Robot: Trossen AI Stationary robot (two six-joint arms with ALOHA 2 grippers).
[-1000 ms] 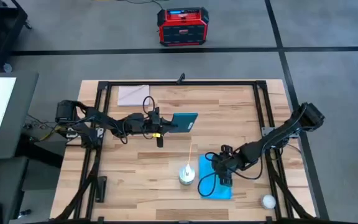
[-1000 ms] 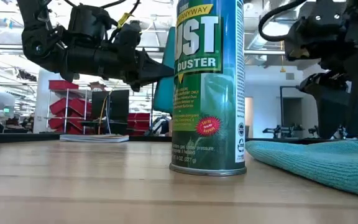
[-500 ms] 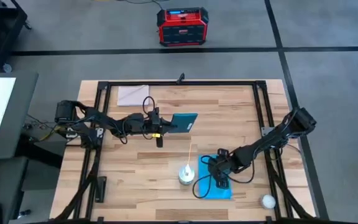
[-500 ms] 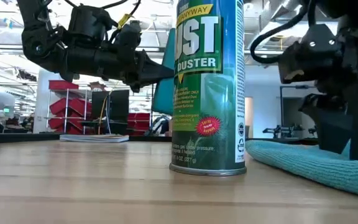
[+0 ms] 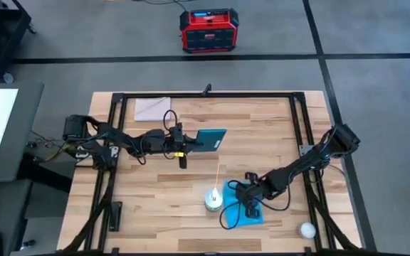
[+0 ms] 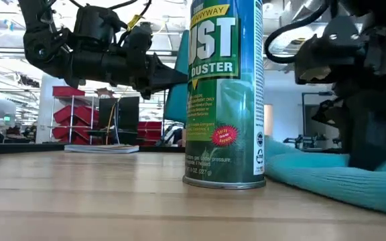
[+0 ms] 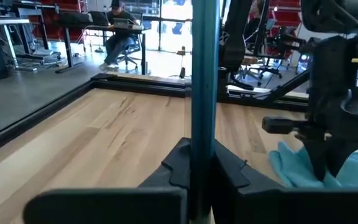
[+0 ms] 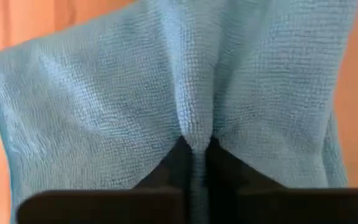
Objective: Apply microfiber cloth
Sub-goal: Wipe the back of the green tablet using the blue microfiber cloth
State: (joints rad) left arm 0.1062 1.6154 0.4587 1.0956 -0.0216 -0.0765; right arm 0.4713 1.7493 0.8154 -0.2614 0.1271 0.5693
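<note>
A: Item one, the microfiber cloth (image 5: 242, 211)?
B: Sky-blue, lying on the wooden table (image 5: 148, 192) toward its front right, just beside the duster can (image 5: 213, 200). Rumpled, with a fold drawn up between dark fingers in the right wrist view.

A: Right gripper (image 5: 251, 210)?
B: Down on the cloth, fingers (image 8: 180, 163) pressed together on a pinched ridge of the fabric. Its arm reaches in from the table's right edge.

A: Left gripper (image 5: 191, 141)?
B: Raised above the table's middle, toward the back. Its fingers (image 7: 229, 171) clamp the edge of a dark teal tablet-like slab (image 5: 211, 139), which stands on edge in the left wrist view.

A: The can?
B: Green aerosol, upright, label reading "DUSTER", a thin straw (image 5: 218, 176) rising from its top. In the low view it stands between the left arm and the cloth.

A: Other stock?
B: A pale grey-beige square sheet (image 5: 152, 109) at the back left corner, a white ball (image 5: 307, 230) at the front right corner, a red and black box (image 5: 209, 30) on the floor beyond the table, and a seated person (image 7: 118, 31) far off in the room
</note>
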